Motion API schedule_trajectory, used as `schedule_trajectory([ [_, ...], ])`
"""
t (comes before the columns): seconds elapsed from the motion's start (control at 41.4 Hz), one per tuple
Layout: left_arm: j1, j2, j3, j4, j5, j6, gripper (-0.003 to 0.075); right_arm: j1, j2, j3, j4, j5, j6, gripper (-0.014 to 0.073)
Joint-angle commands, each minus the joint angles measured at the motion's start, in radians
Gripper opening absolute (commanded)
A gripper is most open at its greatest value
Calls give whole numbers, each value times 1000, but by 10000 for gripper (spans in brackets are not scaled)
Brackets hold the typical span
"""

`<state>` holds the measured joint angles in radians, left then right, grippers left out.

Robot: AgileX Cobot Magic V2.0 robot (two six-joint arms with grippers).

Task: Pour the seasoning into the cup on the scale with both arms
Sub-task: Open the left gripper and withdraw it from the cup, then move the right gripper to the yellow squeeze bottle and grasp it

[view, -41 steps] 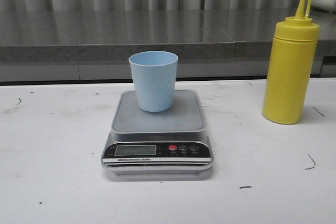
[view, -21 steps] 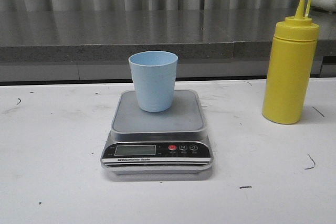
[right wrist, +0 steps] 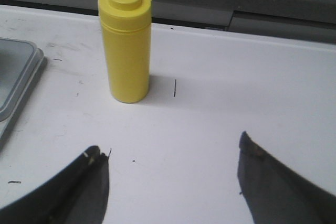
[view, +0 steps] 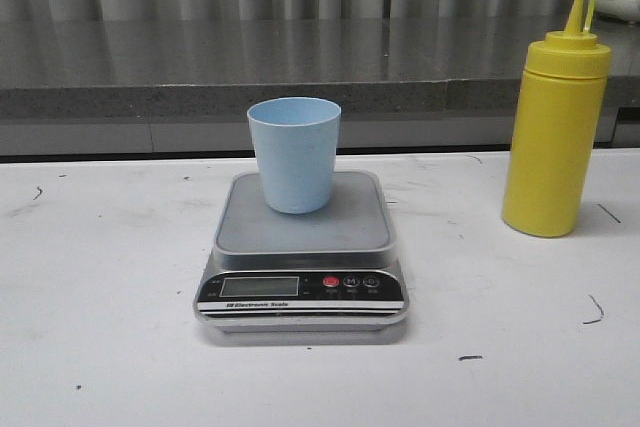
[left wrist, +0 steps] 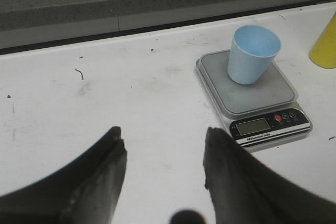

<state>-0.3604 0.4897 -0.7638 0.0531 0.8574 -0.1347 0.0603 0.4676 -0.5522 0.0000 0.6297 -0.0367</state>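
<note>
The cup (view: 293,154) stands on the scale (view: 301,252), seasoning (view: 555,132) right.

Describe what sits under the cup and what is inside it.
The cup stands on the scale, toward the platform's back. The left wrist view shows only part of its inside, blue and bare; the bottom is hidden.

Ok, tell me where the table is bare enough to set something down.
Bare table lies left of the scale, in the gap between scale and yellow squeeze bottle, and along the front edge. The scale platform is taken by the blue cup.
</note>
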Motion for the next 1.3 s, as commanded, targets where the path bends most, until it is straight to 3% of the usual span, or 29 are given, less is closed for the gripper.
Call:
schedule_trajectory([
  [0.0, 0, 4, -25, -7, -74, -6, 346, 41, 15, -34, -36, -96, -13, 607],
  [0.097, 0, 4, -25, -7, -74, -6, 346, 69, 31, -38, -55, -113, -13, 662],
  [0.242, 0, 4, -25, -7, -74, -6, 346, 74, 111, -43, -34, -163, -13, 654],
  [0.507, 0, 4, -25, -7, -74, -6, 346, 74, 337, -43, 134, -371, -12, 654],
  [0.604, 0, 4, -25, -7, -74, -6, 346, 75, 419, -30, 139, -449, -12, 654],
  [0.942, 0, 4, -25, -7, -74, -6, 346, 126, 699, 96, 134, -891, -12, 654],
  [1.281, 0, 4, -25, -7, -74, -6, 346, 135, 967, 103, 123, -1291, 2, 654],
])
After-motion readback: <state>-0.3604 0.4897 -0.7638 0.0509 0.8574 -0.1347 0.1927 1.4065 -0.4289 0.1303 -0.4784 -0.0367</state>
